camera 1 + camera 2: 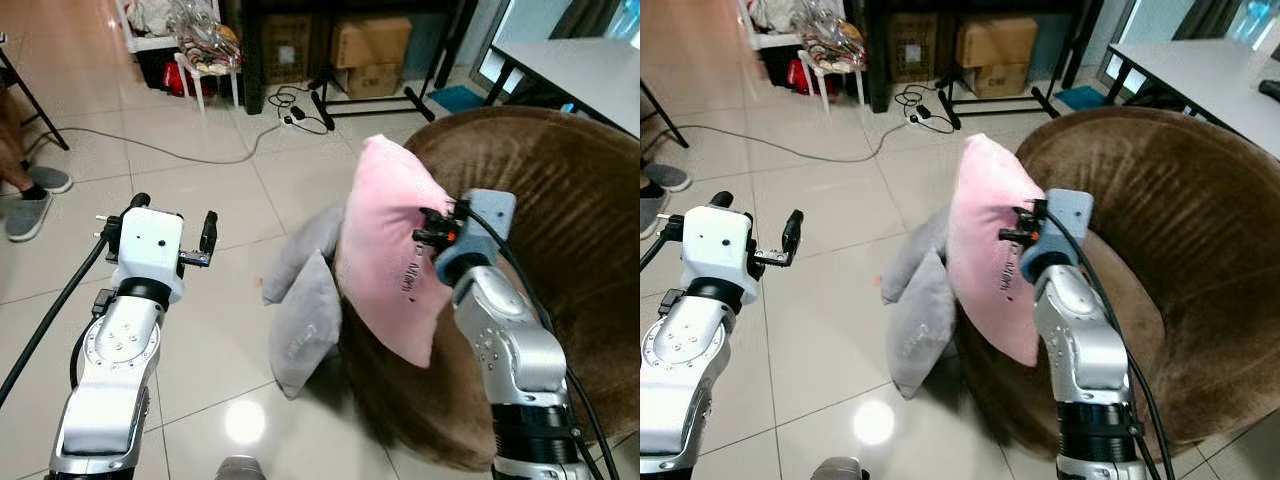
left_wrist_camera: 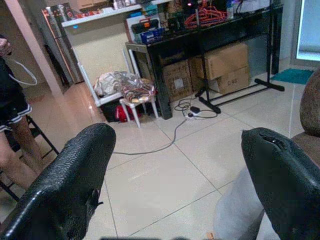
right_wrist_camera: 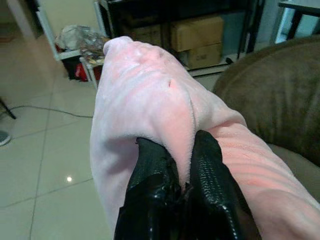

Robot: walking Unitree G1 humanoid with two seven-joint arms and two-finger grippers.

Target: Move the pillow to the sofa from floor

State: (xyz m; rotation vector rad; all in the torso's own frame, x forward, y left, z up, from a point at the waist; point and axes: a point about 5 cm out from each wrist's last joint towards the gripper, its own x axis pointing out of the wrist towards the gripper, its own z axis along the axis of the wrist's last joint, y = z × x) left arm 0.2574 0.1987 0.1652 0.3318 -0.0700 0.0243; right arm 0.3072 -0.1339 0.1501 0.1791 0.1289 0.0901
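Holding entry, left eye view: our right gripper [image 1: 432, 228] pinches the pink pillow [image 1: 390, 262] by a fold of cover, so the pillow hangs upright at the front rim of the brown sofa [image 1: 560, 210], clear of the floor [image 1: 200, 190]; we judge the edge pinch lets it be swung over the seat. Two grey pillows [image 1: 305, 300] lean against the sofa's base. Our left gripper [image 1: 205, 240] hovers idle over the tiles, fingers spread. A person's slippered feet [image 1: 30, 195] are cut off at the frame edge.

Right eye view: same layout; the pink pillow's lower corner hangs above where sofa meets floor.

Left wrist view: both black fingers [image 2: 75, 180] stand wide apart on nothing; a person's legs [image 2: 17, 145] are partly cropped.

Right wrist view: fingers [image 3: 155, 195] pressed together on a ridge of pink fabric; the depth of the bite is hidden.
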